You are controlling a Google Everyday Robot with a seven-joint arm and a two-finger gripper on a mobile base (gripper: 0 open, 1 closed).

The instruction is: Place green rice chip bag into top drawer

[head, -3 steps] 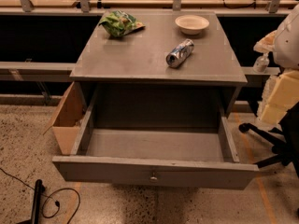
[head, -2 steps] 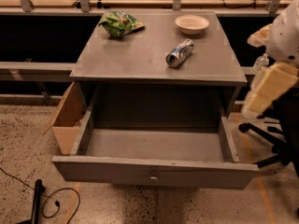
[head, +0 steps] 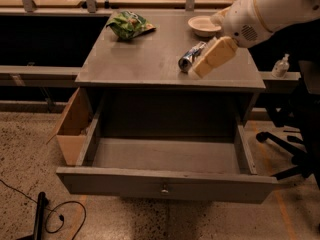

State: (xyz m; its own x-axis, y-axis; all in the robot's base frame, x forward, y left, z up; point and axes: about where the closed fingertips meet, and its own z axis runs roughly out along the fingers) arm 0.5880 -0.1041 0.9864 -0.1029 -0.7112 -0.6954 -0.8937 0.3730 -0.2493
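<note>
The green rice chip bag [head: 129, 24] is lying crumpled at the upper left of the frame, on the far left corner of the table [head: 145, 59], and nothing is touching it. Below it, across the lower half of the frame, the top drawer [head: 165, 156] is standing pulled fully out with its knob [head: 164, 189] facing the camera. Its floor is showing bare, so the place for the bag is ready. What is changing is me: a second ago my arm was hanging off the right edge of the frame, beside the table. Now I am swinging in over the table's right side. My gripper [head: 214, 57] is hovering at the upper right of centre, just above and beside the crushed can [head: 190, 56], with the white bowl [head: 202, 25] just behind it. It is wide open, and I am carrying nothing. I am judging this as the start of the reach. The bag is still well apart from me, off to the left, so I am needing to keep crossing the table and pass the can without knocking it. A cardboard box [head: 72, 126] is leaning at the drawer's left side, out of my path.
</note>
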